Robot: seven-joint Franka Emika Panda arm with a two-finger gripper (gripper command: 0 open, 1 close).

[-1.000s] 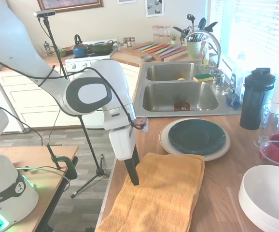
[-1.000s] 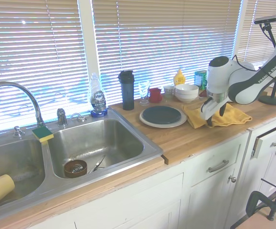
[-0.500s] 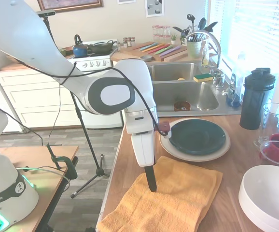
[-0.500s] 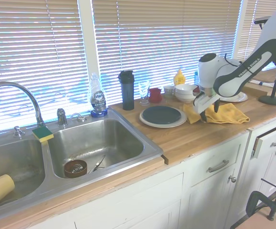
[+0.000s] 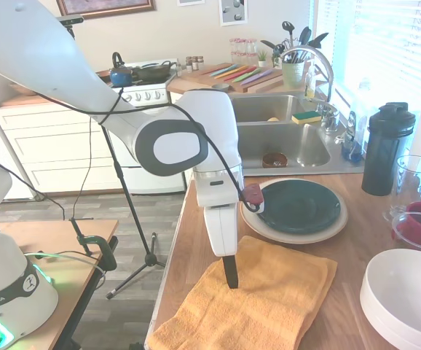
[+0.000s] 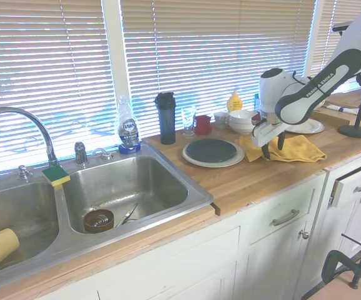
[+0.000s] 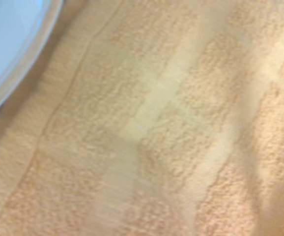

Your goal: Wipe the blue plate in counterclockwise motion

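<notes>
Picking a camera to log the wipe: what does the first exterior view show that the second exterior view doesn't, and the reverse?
Only the first: the stove with a blue kettle and a utensil holder. Only the second: a yellow squeeze bottle. Both: the blue plate on a cream plate, the orange towel under the gripper, the sink.

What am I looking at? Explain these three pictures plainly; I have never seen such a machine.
The white machine is a robot arm ending in a gripper. Two pictures show the kitchen counter from opposite sides. The third, blurry one comes from a camera on the wrist and shows the orange towel up close and the edge of a plate. The gripper is down on that towel; it is open, not gripping it. Beside the towel, the blue plate sits on a cream plate.
</notes>
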